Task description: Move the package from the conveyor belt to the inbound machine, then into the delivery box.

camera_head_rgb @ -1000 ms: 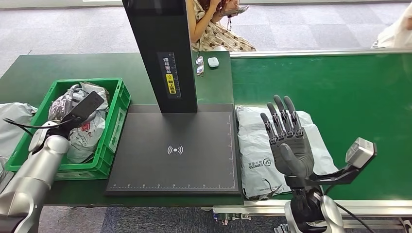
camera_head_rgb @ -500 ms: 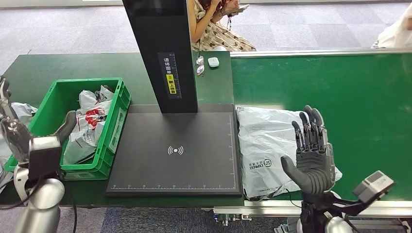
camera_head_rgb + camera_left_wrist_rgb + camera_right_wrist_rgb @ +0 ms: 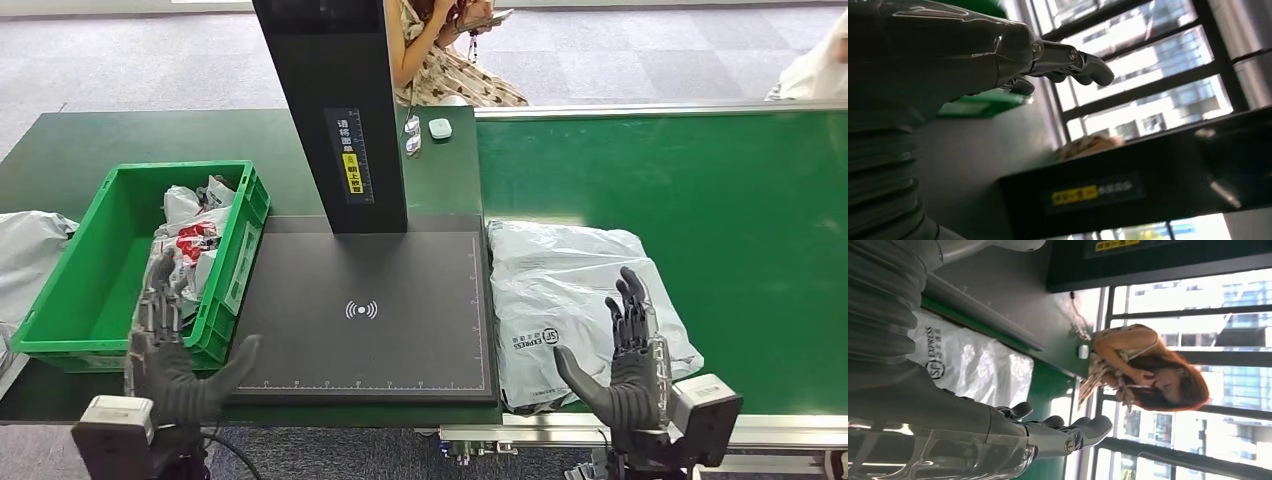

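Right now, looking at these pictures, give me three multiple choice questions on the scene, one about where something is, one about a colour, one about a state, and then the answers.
1. Where does the grey express package lie?
A. On the green conveyor belt, beside the black scanner platform
B. In the crate
C. On the floor

2. What colour is the crate holding bagged parcels?
A. Blue
B. Green
C. Red

3. What state is the right robot hand in?
A. Gripping the package
B. Closed in a fist
C. Open, holding nothing

Answers: 1 A, the package rests on the belt against the platform's edge. 2 B, its walls are bright green. 3 C, the fingers are spread upright near the package's near edge, with nothing in them.
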Tool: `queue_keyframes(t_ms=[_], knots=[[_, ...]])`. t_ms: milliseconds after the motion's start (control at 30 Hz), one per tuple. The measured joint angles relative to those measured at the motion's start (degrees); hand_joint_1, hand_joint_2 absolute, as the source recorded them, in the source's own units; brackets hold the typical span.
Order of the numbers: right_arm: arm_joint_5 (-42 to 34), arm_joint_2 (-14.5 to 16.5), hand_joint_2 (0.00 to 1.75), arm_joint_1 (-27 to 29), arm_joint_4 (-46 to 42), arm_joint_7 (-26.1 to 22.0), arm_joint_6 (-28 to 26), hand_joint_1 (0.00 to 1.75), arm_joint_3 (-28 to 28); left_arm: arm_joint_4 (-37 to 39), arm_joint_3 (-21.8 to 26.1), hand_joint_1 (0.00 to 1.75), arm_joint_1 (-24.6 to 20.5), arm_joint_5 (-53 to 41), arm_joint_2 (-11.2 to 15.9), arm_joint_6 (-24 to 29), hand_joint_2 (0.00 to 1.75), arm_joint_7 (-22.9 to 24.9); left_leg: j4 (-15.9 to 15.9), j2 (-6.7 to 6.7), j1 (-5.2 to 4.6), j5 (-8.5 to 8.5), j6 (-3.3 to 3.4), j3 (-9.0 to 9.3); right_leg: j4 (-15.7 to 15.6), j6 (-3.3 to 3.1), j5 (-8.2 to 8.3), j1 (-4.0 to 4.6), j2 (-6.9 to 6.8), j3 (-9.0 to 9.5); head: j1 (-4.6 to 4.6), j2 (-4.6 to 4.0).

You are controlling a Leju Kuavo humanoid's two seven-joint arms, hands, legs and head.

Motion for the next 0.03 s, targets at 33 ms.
queue_keyframes(t_ms=[33], knots=[[0.64, 0.22, 1.75, 0.16, 0.08, 0.27, -0.29, 0.0, -0.01, 0.17, -0.14, 0.0, 0.26, 0.39, -0.37, -1.17, 1.75, 0.81, 0.0, 0.0, 0.0, 0.0, 0.0, 0.0, 0.0, 0.0, 0.0, 0.0, 0.0, 0.0, 0.0, 0.0]])
